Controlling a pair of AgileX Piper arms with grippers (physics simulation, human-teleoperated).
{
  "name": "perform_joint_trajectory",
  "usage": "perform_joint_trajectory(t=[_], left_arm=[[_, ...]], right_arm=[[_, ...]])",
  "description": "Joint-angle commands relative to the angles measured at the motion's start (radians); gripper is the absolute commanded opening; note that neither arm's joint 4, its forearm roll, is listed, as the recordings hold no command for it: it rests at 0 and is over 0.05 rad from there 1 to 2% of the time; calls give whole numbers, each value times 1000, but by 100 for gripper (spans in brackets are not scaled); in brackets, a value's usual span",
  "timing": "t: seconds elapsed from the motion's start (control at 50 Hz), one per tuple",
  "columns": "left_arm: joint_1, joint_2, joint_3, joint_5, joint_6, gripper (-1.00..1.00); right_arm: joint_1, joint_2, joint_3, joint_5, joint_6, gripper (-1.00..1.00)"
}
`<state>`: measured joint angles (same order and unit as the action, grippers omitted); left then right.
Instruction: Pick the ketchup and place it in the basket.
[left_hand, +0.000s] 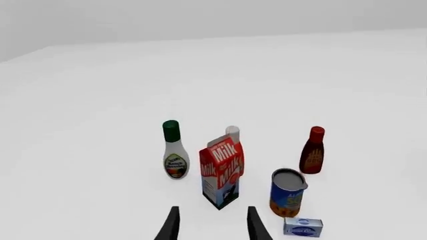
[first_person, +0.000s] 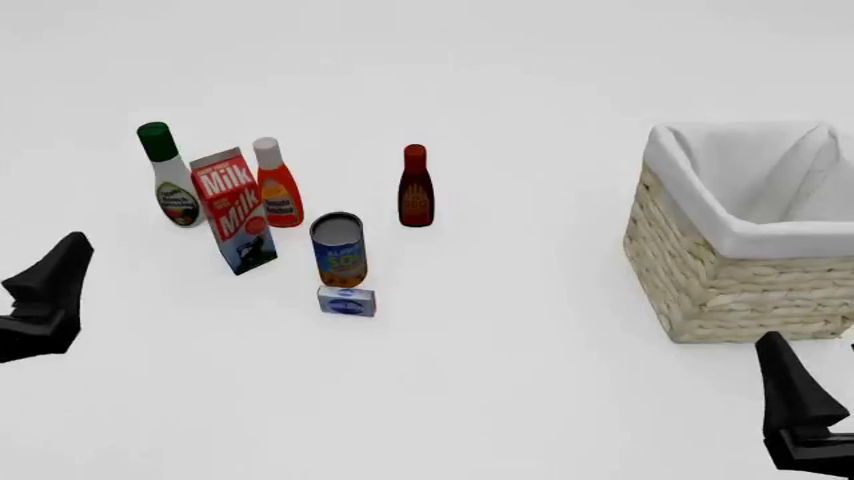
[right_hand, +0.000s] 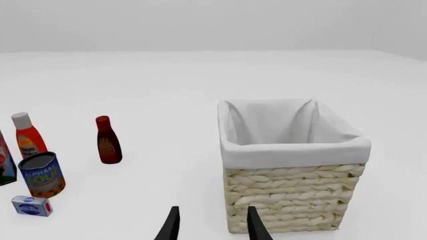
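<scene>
Ketchup bottle (first_person: 279, 186) stands upright just behind the milk carton (first_person: 234, 212), well apart from the basket (first_person: 747, 250). Left gripper (left_hand: 212, 225) and right gripper (right_hand: 212, 225) hang empty, jaws apart. The bottle is probably light, smooth plastic; grasp mid-body, below the cap.

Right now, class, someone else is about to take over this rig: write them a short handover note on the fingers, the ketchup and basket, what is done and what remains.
Left gripper: open, holding nothing, low at the near left, facing the milk.
Right gripper: open, holding nothing, near the basket's front.
Ketchup: upright on the table, just behind and right of the milk, the can nearer and to its right. From the left wrist view its white cap and a strip of its red body show past the milk.
Basket: far right, nothing visible inside.
Done: nothing yet.
Left: grasp the ketchup, carry it right, drop it in the basket.
</scene>
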<state>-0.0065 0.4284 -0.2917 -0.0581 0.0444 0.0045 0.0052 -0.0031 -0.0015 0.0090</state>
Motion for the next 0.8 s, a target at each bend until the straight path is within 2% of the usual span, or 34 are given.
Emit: perform_joint_trajectory(t=[0.02,0.08,0.18,0.2,0.28,0.32,0.34,0.46,0.48,0.5,0.54,0.68,0.78,0.8], left_arm=[[-27,161,-189,97,1,100],[-34,203,-254,143,-25,100],[-40,222,-312,190,-28,100],[-49,237,-332,207,-47,100],[-61,260,-401,252,-41,100],[-57,251,-429,259,3,100],[-72,273,-456,282,-11,100],[-84,296,-509,303,32,100],[-98,335,-545,300,136,100],[-108,379,-577,334,98,100],[-101,392,-608,345,120,100],[-121,499,-733,449,68,100],[-145,539,-775,486,80,100],[-159,557,-796,509,51,100]], right_arm=[[1,2,0,0,-1,100],[2,1,1,0,-2,100],[2,4,1,-2,-6,100],[3,6,1,-3,-6,100],[4,10,0,-4,-7,100],[5,13,2,-5,-9,100],[7,20,2,-9,-11,100],[12,31,2,-17,-9,100],[29,92,3,-65,-5,100],[31,97,3,-70,-3,100],[34,100,3,-72,-1,100],[33,79,3,-54,-3,100],[32,74,3,-51,-2,100],[32,72,3,-51,-6,100]])
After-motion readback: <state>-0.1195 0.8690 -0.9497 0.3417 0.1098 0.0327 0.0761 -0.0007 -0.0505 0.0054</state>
